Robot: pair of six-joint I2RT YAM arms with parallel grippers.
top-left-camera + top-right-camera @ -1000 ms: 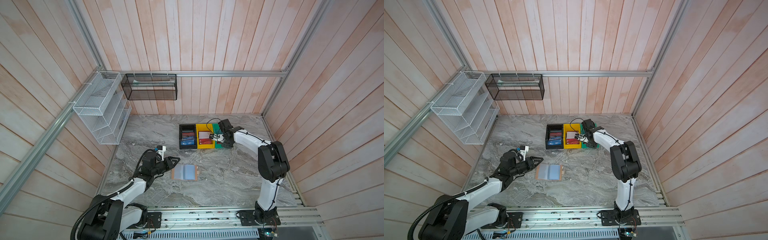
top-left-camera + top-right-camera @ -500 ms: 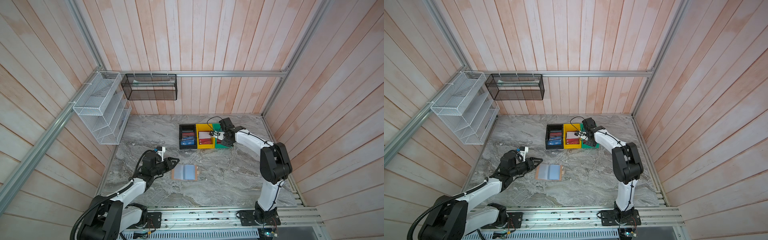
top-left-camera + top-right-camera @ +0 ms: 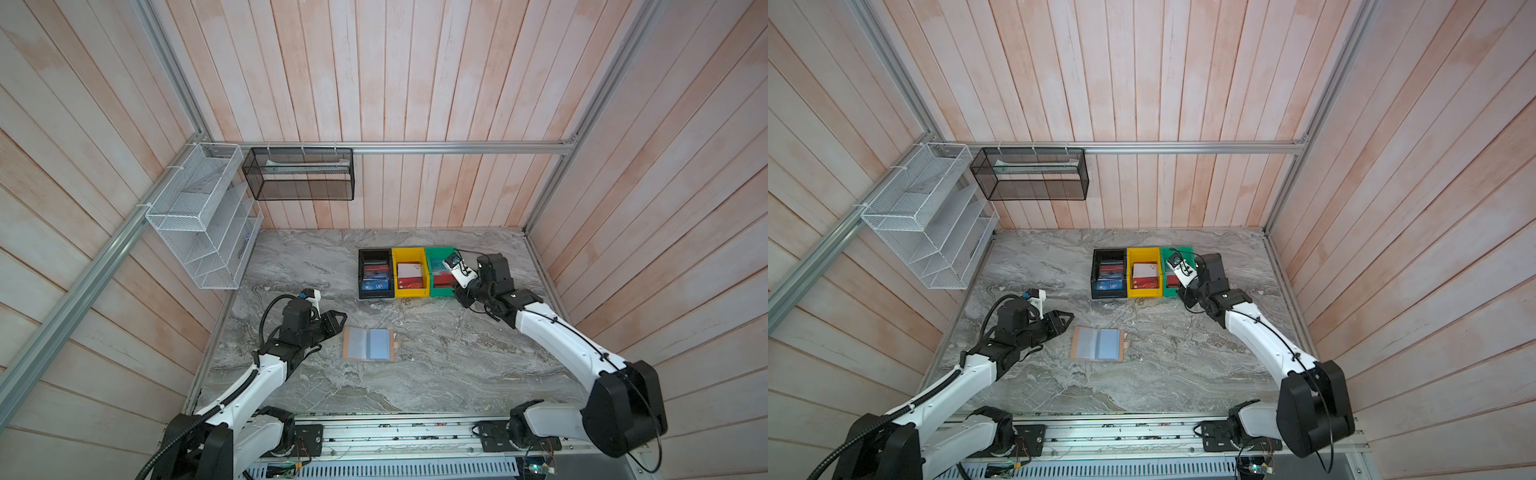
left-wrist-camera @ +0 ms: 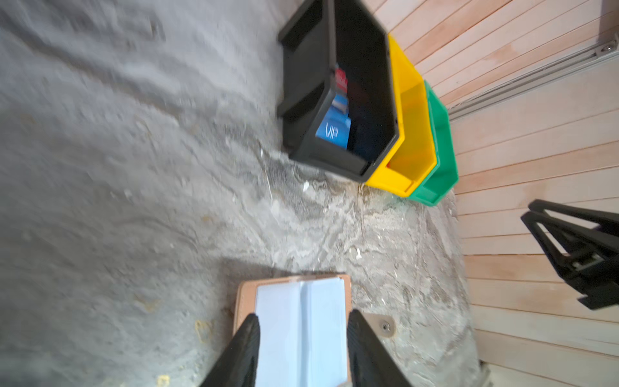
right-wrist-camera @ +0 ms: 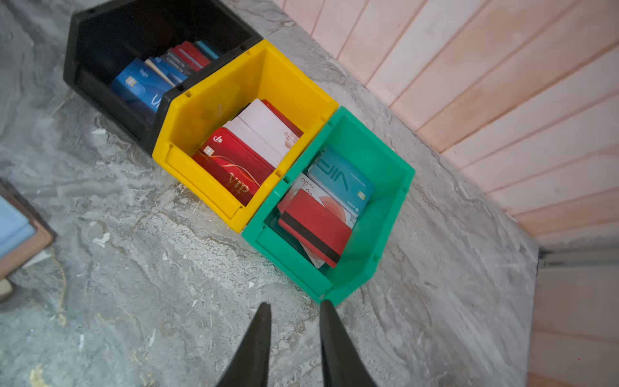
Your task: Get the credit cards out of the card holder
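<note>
Since the card holder (image 3: 369,344) lies opened flat on the marble table (image 3: 436,374), the coming move depends on how it stands to the left gripper (image 3: 338,321). In both top views this gripper is just beside the holder's left edge, pointing toward it. In the left wrist view its two black fingers (image 4: 246,338) stand apart on both sides of the pale blue sleeve pages, with nothing between them, so the jaws are open and hold nothing. The long axis of the opened holder runs left to right across the table, the fold goes front to back, and the snap tab (image 4: 381,326) sticks out on the side far from the left arm. The right gripper (image 5: 295,305) is well apart from the holder, at the front corner of the green bin (image 5: 385,201), its jaws also parted and empty. In this bin lie three credit cards (image 5: 315,228): a dark red one on top, a pale one with a red circle under it, and a blue one behind. The left arm is clearly the nearer one. Whether a card remains in the sleeves I cannot say for sure, as the pages look only pale blue. If one does, I think the left gripper should steady the holder while the right one comes over to pull.
</note>
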